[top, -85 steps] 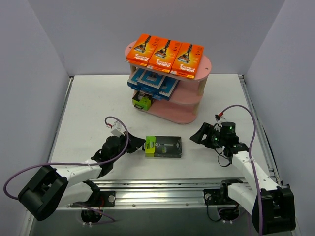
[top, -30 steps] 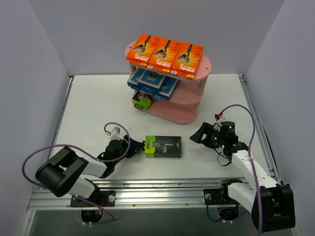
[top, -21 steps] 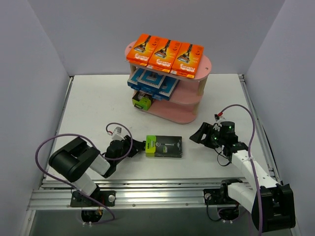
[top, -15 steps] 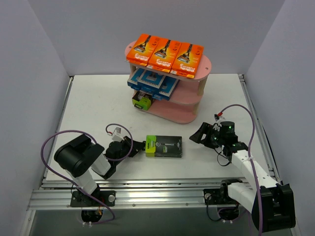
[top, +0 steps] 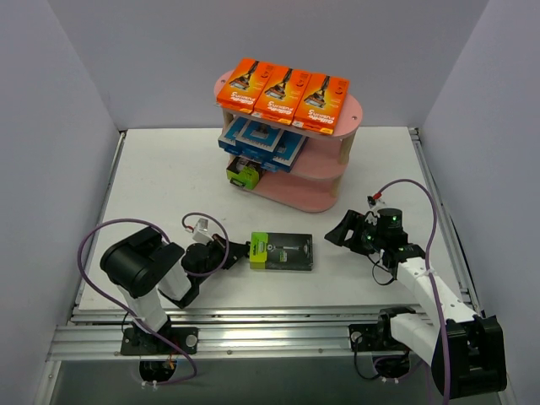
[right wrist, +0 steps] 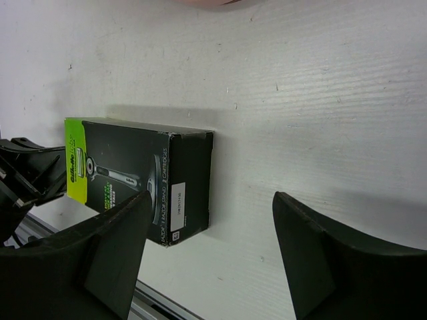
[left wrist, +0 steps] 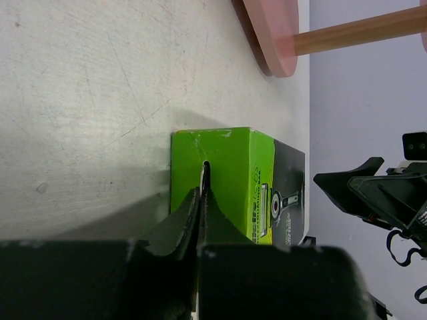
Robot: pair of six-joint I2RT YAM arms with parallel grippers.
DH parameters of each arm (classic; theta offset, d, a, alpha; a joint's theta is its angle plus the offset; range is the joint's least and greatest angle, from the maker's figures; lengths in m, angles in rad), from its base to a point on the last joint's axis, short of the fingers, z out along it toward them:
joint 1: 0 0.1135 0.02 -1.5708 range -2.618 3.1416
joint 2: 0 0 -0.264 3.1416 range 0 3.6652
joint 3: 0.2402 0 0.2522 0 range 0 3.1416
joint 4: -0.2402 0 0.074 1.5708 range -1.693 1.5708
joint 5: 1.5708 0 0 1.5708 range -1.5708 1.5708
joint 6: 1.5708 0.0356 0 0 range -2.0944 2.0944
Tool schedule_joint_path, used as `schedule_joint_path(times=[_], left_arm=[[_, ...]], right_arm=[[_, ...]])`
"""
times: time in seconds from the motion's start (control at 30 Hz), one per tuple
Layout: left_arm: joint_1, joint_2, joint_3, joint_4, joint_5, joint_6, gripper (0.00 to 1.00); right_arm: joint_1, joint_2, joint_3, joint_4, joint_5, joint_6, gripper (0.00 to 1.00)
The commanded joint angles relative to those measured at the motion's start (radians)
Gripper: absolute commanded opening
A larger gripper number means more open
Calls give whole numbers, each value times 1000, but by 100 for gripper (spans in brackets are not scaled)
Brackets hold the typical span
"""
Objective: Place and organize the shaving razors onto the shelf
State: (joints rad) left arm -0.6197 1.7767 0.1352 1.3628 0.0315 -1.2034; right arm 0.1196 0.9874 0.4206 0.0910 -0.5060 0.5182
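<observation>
One flat rectangular pack (top: 281,251) rests on scratched table (top: 169,186).

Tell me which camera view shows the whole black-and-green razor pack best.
The top external view: the black-and-green pack lies flat with its whole face visible. The left wrist view shows mostly its green end, close up; the right wrist view shows its dark end obliquely.

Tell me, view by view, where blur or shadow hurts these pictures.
Top external: evenly lit and sharp; only the bottom tier of the shelf sits in shade. Left wrist: the left gripper, shut against the green end of the black-and-green pack, is a dark blur; the pack itself is crisp. Right wrist: the right gripper shows as soft black silhouettes; the pack's dark face is dim.
</observation>
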Motion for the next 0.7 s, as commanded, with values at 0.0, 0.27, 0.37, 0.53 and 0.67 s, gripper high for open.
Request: schedule_joint_path(times=[0.0, 0.27, 0.37, 0.53, 0.67], left_arm=[[2, -37, 38, 52, 47, 54, 2], [-3, -301, 182, -387, 41, 295, 2], [-6, -345, 236, -494, 27, 356, 2], [-8, -333, 265, -493, 19, 386, 2], [-6, -309, 285, -464, 13, 396, 2]], right_arm=[[8, -3, 6, 10, -9, -15, 69], [9, -13, 7, 1, -5, -15, 69], [12, -16, 6, 1, 0, -14, 69], [17, -29, 0, 22, -63, -23, 68], [93, -84, -14, 49, -91, -33, 64]])
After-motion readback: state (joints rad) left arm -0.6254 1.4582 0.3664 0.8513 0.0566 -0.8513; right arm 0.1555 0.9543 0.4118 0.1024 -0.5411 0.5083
